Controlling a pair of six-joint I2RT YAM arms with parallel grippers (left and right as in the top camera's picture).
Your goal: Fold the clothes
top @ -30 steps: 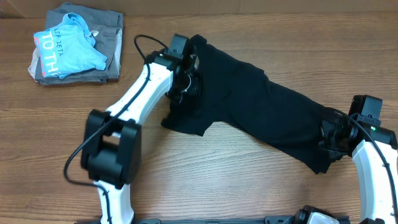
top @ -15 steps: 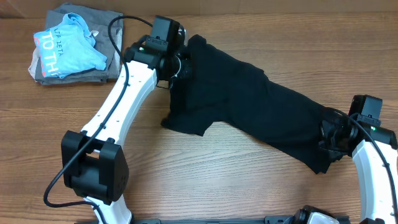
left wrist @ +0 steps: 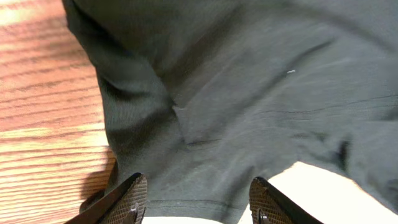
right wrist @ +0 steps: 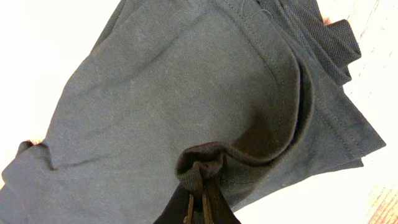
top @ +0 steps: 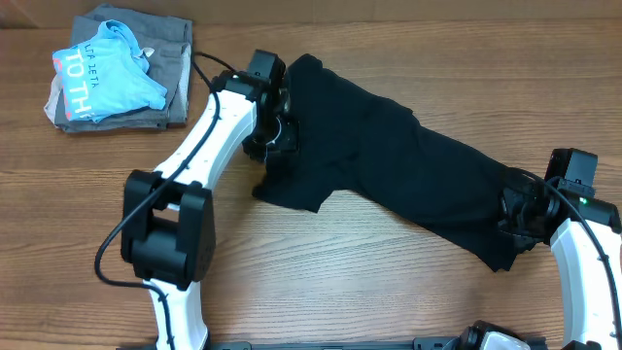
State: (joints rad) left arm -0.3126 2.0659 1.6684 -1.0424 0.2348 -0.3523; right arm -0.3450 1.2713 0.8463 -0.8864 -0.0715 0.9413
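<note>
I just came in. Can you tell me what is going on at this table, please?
Two robot arms are working on a black garment that lies stretched diagonally across the wooden table, rumpled and not yet neatly folded. The right fingers are shut on a bunch of fabric at its lower right end. The left fingers stand apart over its upper left part and hold nothing. At the upper left of the overhead view, a light blue shirt rests on a grey folded garment, apart from the work.
</note>
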